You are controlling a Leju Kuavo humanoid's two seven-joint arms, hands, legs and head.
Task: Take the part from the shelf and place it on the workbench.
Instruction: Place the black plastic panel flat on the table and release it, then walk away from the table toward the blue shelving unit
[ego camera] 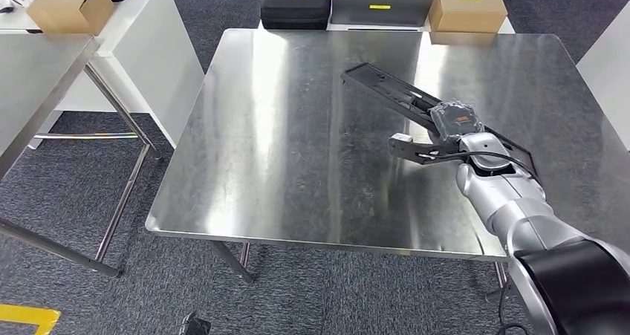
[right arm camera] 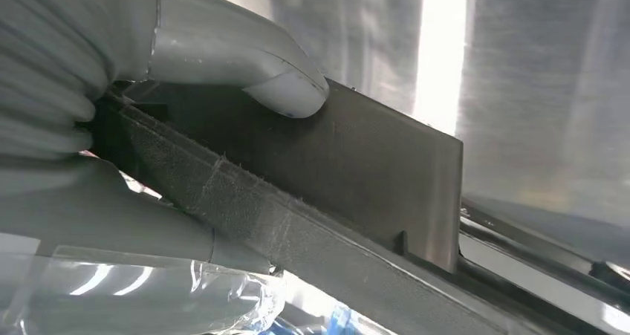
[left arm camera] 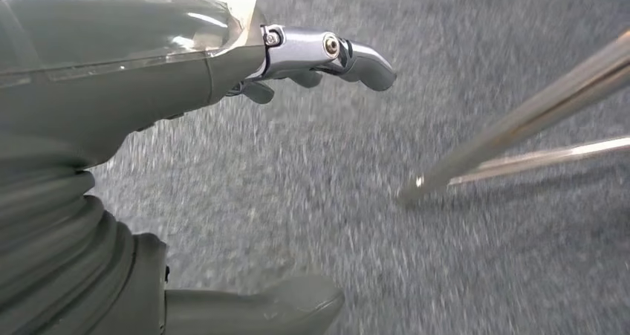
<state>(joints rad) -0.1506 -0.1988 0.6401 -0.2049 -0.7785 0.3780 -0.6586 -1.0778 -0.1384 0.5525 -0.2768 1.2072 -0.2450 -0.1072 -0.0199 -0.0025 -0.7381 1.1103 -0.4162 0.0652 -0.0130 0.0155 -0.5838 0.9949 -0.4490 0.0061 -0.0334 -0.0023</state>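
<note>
Right hand [ego camera: 453, 123] sits on top of the long black part [ego camera: 386, 90], so its fingers & the part's middle are hidden in head view. Right wrist view: part [right arm camera: 356, 171] cut off by frame edge, thumb [right arm camera: 245, 60] covers its top rim. Left wrist view: carpet [left arm camera: 312, 201] motion-blurred; left hand [left arm camera: 319, 56] fingers partly tucked behind cover. Cardboard box [ego camera: 70, 4] & black case [ego camera: 296, 4] labels too small to read.

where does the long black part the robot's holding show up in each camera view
Head view: the long black part lies slantwise over the steel workbench, its middle under the right hand.
Right wrist view: the part is seen close up, the thumb pressed on its flat face.
Left wrist view: not in it; the left hand hangs over grey carpet.
Shared landmark: the workbench's shiny steel top.
</note>
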